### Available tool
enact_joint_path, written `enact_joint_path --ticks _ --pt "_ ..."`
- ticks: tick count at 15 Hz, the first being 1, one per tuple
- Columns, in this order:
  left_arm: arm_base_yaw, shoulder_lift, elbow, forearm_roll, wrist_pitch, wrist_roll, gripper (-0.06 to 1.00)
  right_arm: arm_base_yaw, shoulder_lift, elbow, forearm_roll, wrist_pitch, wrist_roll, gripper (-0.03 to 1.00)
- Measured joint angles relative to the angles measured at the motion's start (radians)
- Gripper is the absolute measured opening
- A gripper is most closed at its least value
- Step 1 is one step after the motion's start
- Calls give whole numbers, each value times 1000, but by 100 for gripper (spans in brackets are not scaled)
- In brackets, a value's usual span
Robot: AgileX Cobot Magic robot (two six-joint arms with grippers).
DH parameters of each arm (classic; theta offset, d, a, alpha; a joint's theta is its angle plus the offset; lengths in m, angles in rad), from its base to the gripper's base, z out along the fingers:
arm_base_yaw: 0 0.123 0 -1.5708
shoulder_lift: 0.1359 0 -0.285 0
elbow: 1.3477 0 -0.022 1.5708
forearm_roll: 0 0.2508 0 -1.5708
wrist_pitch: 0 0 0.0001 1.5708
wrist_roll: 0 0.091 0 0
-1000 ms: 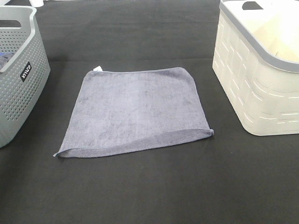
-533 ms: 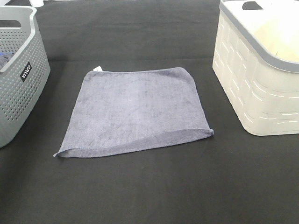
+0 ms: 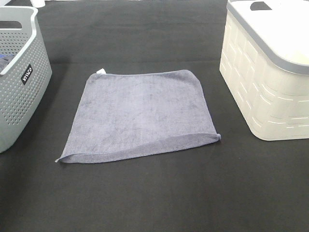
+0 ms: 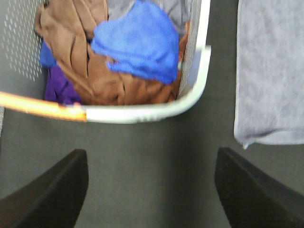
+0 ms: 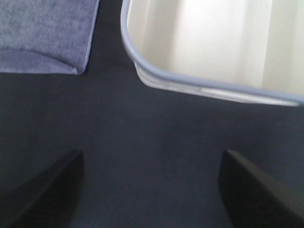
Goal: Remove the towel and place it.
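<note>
Grey-lavender towel (image 3: 140,116) lies flat on the bench (image 3: 154,193); both end effectors (image 4: 149,190) (image 5: 152,190) gape wide, empty; pinching a hemmed corner looks best.

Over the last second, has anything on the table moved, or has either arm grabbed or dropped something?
Nothing visibly changed. The towel lies flat on the black table cloth in the same spot and shape, between the grey perforated basket and the white basket. Neither arm shows in the high view; both grippers, left gripper and right gripper, are open and hold nothing.
</note>
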Motion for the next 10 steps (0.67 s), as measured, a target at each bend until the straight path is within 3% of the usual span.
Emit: enact_joint_path --ticks 5,10 --pt "0 -291 306 0 -100 18 70 0 -223 262 15 -69 2 76" --pt "0 -540 477 -6 -154 20 70 0 -427 497 86 -139 3 76"
